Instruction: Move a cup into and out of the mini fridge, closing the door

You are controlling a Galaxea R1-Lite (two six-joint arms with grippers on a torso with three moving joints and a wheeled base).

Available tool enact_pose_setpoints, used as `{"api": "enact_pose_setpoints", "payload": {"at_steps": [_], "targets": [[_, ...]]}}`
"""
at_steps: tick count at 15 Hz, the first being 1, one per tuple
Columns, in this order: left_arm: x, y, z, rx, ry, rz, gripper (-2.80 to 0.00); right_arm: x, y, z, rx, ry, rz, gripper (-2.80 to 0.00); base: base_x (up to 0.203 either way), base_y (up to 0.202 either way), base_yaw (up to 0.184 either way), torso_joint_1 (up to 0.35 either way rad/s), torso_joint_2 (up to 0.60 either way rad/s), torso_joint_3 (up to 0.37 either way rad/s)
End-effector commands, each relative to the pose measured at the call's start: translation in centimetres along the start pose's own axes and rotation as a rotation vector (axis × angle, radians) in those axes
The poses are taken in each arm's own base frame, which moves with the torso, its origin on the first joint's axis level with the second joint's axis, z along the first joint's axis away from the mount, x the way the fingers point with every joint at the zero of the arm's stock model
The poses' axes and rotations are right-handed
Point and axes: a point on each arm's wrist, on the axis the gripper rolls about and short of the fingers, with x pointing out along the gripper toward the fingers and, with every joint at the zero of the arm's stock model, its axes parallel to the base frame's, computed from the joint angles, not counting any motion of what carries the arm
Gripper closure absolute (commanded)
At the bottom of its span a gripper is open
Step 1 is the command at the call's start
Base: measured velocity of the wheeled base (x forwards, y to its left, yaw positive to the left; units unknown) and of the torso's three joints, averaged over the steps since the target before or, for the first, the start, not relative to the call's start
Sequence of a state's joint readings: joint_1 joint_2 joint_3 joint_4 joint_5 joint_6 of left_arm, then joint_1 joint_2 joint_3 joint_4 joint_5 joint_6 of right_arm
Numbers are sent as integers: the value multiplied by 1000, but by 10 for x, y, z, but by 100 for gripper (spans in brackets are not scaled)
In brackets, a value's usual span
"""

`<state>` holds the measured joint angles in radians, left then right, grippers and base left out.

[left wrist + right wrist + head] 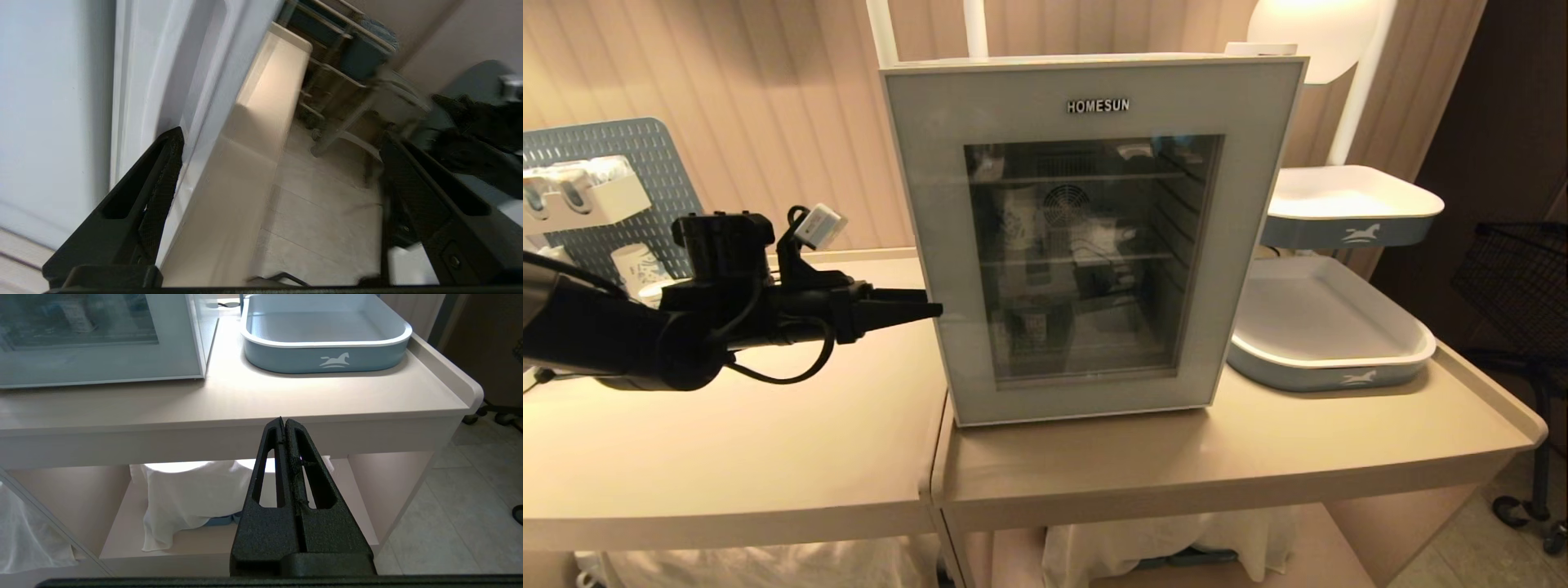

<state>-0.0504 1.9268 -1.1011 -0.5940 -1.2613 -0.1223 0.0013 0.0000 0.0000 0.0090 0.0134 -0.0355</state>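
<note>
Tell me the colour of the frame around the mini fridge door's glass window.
Pale grey-blue, around the dark glass of the boxy white mini fridge's door; the head view shows it best.

Two blue trays [1331, 359] on beige table [768, 457]; pegboard [645, 163] at left

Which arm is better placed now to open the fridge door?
Left. Its open pincer is already at the left edge of the door, which is closed. The right pincer is shut and parked low before the table.
</note>
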Motion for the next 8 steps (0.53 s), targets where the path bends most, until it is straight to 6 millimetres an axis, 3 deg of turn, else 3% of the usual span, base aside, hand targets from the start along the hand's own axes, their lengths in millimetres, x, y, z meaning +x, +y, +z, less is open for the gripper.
{"api": "enact_pose_setpoints", "payload": {"at_steps": [1,4,8], "targets": [[-7,-22,4,13,-2,-18,-280,0,0,0,-1,3,1,0,0,0,0,0,0,0],[-16,-53,6,36,-8,-25,-280,0,0,0,-1,1,1,0,0,0,0,0,0,0],[-24,-114,3,87,-3,-106,-280,0,0,0,-1,3,1,0,0,0,0,0,0,0]]}}
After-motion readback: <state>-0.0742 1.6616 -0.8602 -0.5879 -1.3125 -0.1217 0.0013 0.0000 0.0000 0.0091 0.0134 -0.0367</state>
